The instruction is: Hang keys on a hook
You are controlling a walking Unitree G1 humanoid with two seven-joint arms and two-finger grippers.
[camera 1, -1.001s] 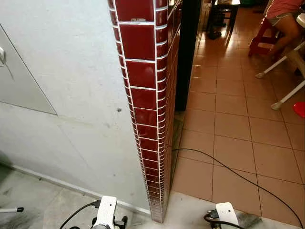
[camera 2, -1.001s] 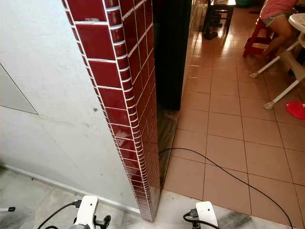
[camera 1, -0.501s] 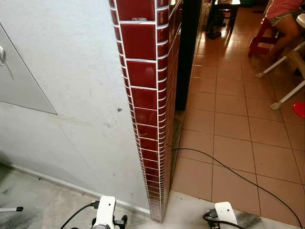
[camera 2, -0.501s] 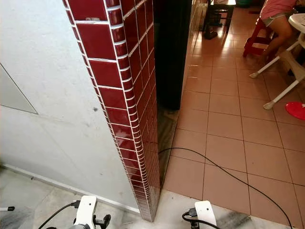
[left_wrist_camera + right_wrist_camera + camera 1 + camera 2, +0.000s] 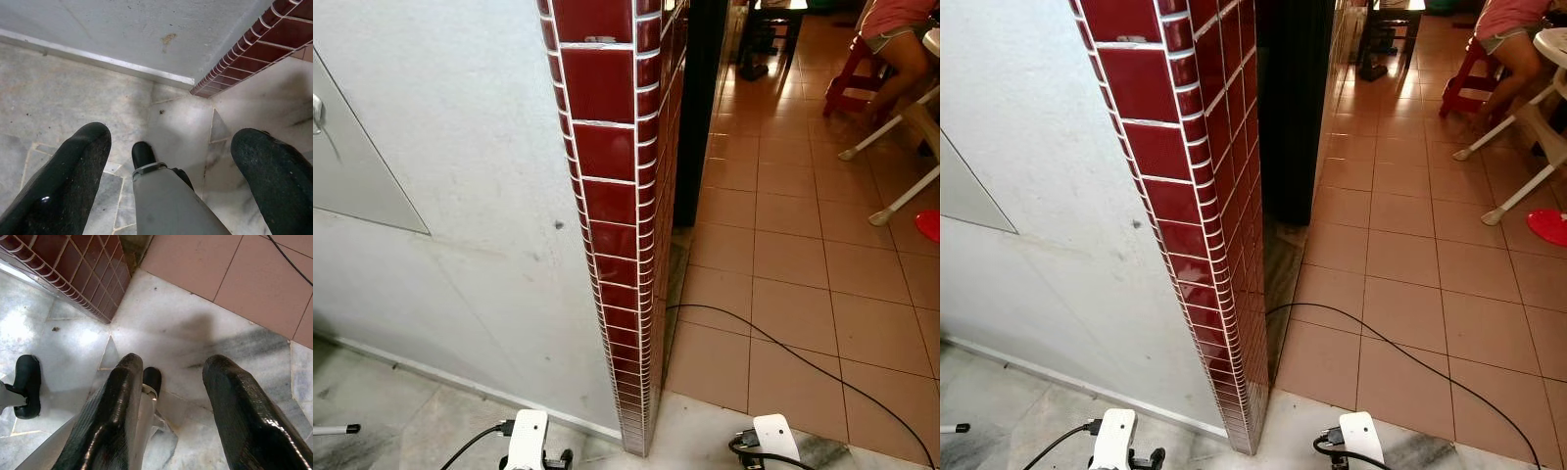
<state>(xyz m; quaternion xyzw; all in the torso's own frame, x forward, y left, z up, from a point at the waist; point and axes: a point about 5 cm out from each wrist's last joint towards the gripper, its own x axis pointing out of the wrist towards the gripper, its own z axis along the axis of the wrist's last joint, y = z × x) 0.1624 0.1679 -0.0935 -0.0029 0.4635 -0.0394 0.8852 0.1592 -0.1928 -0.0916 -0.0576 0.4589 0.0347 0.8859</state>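
glossy red-tiled pillar (image 5: 612,196) (rough plaster wall (image 5: 460,196))

No readable text, label or number anywhere.

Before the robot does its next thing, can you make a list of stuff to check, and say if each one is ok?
1. Left gripper ready: ok, its fingers are spread open over the grey marble floor.
2. Right gripper ready: ok, open too, hanging low.
3. Holding the keys: not ok, there is nothing between the fingers of either gripper.
4. Hook found: ok, the grey panel on the wall at the left shows a white hook.
5. Path to the right: not ok, a black cable lies across the orange floor tiles.
6. People nearby: ok, a person sits far off on a red stool.
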